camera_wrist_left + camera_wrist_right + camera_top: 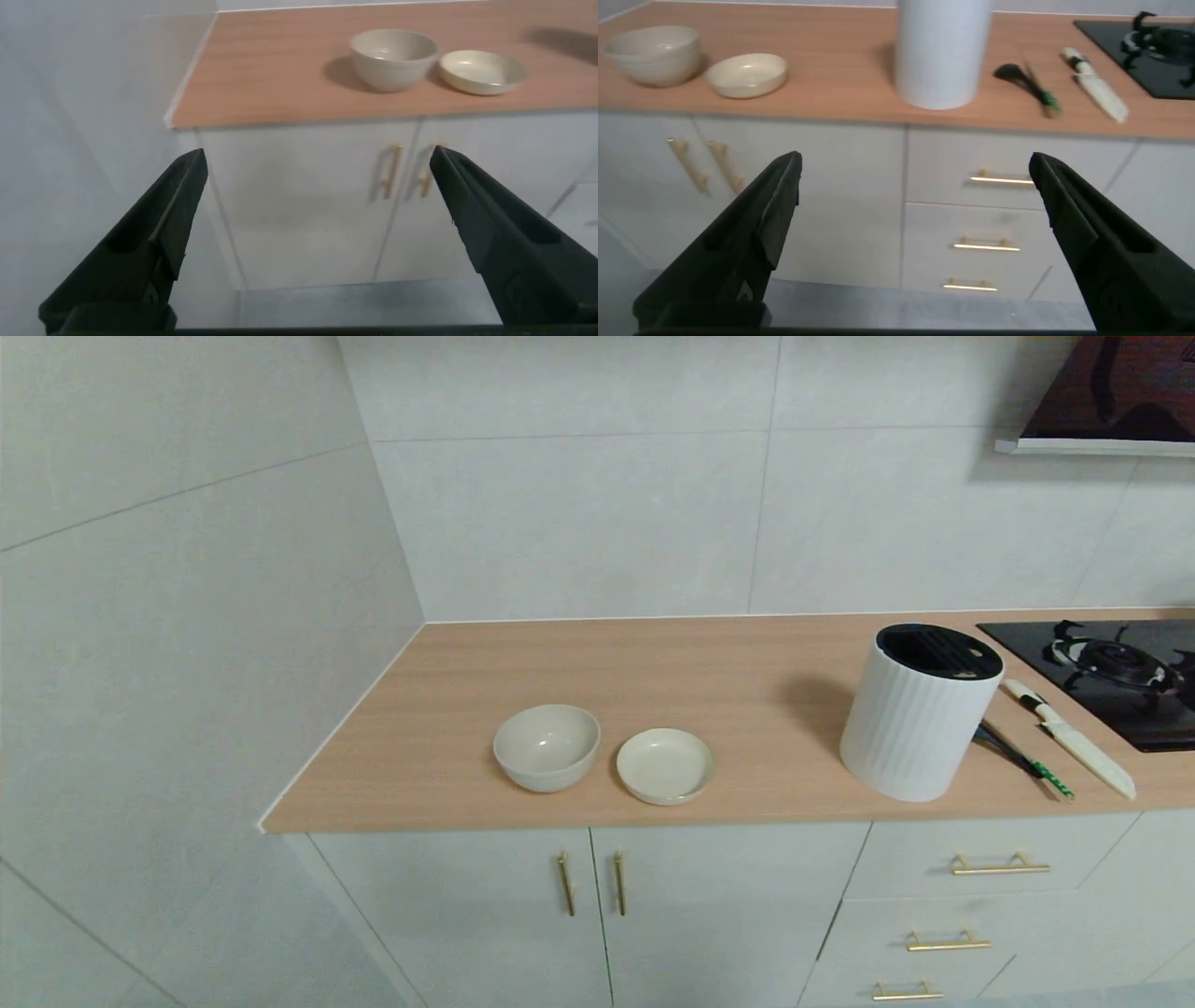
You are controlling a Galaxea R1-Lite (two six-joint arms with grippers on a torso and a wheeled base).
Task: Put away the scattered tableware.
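Observation:
A cream bowl [546, 747] [393, 58] [652, 53] and a shallow cream dish [666, 765] [482, 71] [746, 75] sit side by side near the wooden counter's front edge. A white ribbed holder [920, 723] [941, 51] with a black slotted top stands to their right. Beside it lie a black utensil with a green handle [1025, 761] [1030, 82] and a white knife [1069, 738] [1095, 84]. My left gripper [318, 191] is open, low in front of the cabinet doors. My right gripper [915, 191] is open too, facing the drawers.
The wooden counter [653, 672] ends at a tiled wall on the left. A black gas hob [1111, 672] [1148, 47] sits at the far right. Below are cabinet doors with gold handles [591, 882] and drawers [999, 865].

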